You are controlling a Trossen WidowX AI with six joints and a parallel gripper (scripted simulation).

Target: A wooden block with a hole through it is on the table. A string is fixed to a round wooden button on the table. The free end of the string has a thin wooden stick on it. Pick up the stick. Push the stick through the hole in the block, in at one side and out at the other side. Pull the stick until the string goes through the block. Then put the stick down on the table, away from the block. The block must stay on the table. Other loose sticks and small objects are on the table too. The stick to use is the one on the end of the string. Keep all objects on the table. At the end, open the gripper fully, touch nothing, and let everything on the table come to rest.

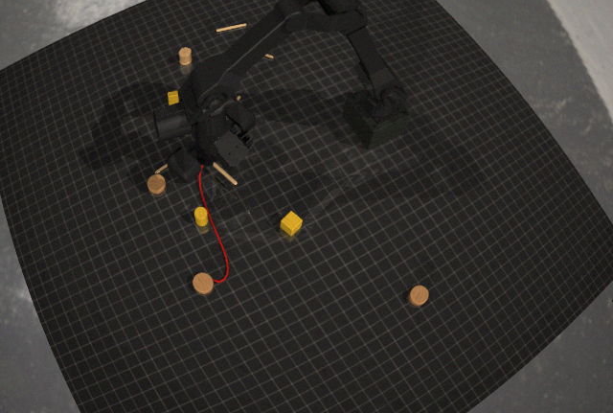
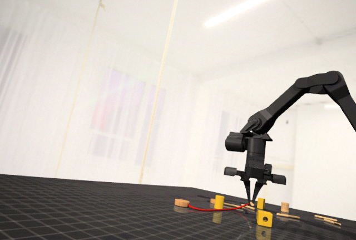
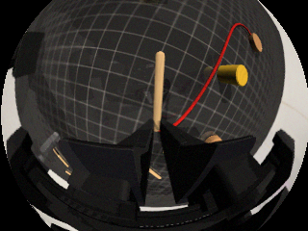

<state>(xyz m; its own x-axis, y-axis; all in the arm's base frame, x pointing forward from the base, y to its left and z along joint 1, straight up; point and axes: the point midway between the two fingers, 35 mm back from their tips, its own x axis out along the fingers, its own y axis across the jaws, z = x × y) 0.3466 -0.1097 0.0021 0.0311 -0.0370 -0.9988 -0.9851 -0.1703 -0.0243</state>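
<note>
The stick [image 1: 225, 173] [image 2: 251, 203] [image 3: 159, 89] is gripped near its string end by the hand [image 1: 209, 161] [image 2: 251, 202] [image 3: 156, 123], whose fingers are closed on it and pointed down, low over the worktop [image 1: 322, 324] [image 2: 86, 208] [image 3: 111, 72]. Most of the stick's length is left free, jutting out past the fingertips.

From the grip, the red string [image 1: 215, 232] [image 2: 214, 209] [image 3: 207, 87] is led in a slack curve to the button [image 1: 202, 283] [image 2: 181, 202] [image 3: 256, 42] — just beside the yellow cylinder [image 1: 201, 216] [image 2: 218, 201] [image 3: 233, 75] it is bent only gently, then hooked round close to the button.

The block [image 1: 290, 223] [image 2: 260, 217] is set on the worktop, apart from the stick; its round hole is seen in the exterior view. The stick and string are both outside it.

Beyond the hand, a small yellow block [image 1: 172, 97] [image 2: 261, 203] and a wooden cylinder [image 1: 185, 56] [image 2: 285, 206] are stood upright, with a loose stick [image 1: 231, 28] lying farther back. One wooden disc [image 1: 156, 184] is placed near the hand — another disc [image 1: 419, 295] is placed well apart from everything else.
</note>
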